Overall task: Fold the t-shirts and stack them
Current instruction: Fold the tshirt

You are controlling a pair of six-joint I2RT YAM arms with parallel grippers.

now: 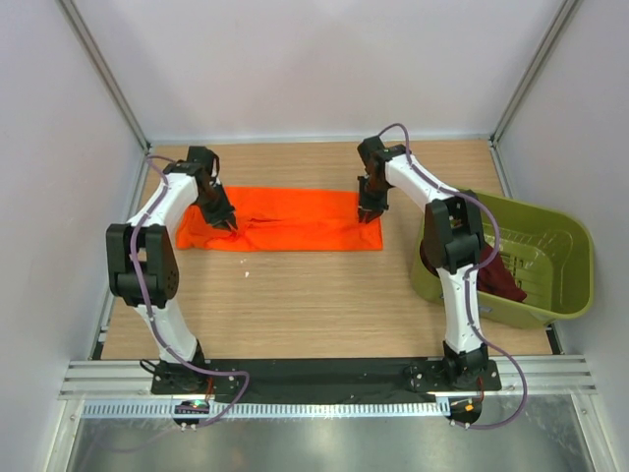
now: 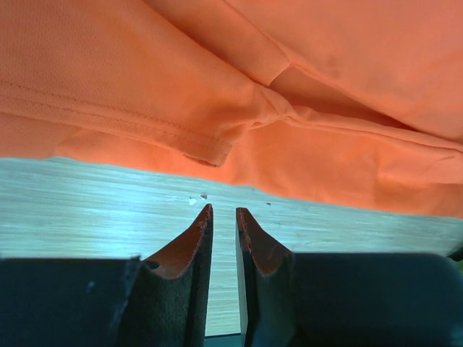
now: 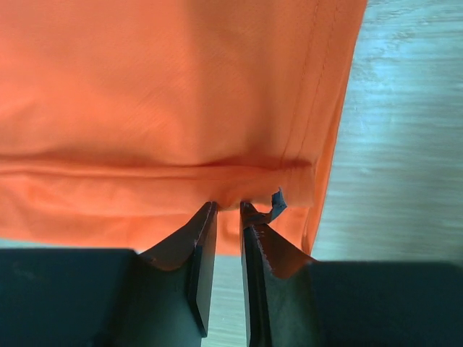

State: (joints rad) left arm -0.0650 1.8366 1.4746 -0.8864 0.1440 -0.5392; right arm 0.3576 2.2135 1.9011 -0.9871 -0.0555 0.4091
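Nearest the lens in each wrist view, dark fingers (image 2: 187, 249) are standing only a narrow slit apart. The left hand (image 2: 224, 211) is hovering over cloth just inside the near hem of the orange t-shirt (image 1: 295, 221) and holding nothing. The right hand (image 3: 228, 207) is hanging over that shirt's near right corner, barely parted and gripping no cloth — a small torn scrap is curling off one fingertip. The orange t-shirt is lying flat as a long folded band across the far half of the worktop (image 1: 314, 295), with one hand at each end. The maroon t-shirt (image 1: 503, 282) is sitting crumpled inside the olive-green tub (image 1: 582, 241) at the worktop's right side — the right arm is partly hiding it from above.
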